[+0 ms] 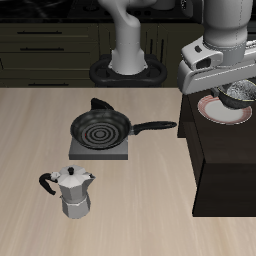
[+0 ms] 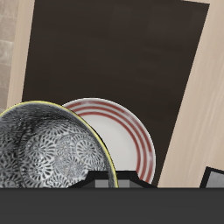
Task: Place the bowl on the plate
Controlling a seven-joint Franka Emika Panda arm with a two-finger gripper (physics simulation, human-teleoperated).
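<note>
My gripper [image 1: 237,88] is shut on the rim of the bowl [image 1: 241,96], a small silvery-grey bowl held in the air. The white plate [image 1: 220,111] with a reddish-pink rim band lies on a dark raised surface [image 1: 225,165] just below the bowl. The bowl hangs over the plate's edge, off its centre. In the wrist view the bowl's speckled inside [image 2: 45,150] covers part of the plate [image 2: 125,131]. The fingertips are mostly hidden behind the gripper's dark body.
A black frying pan [image 1: 100,128] with spiral rings sits on a grey pad [image 1: 100,150] mid-table, its handle pointing toward the dark surface. A silver moka pot [image 1: 73,190] stands nearer the table's front edge. The robot's base [image 1: 128,55] is at the back.
</note>
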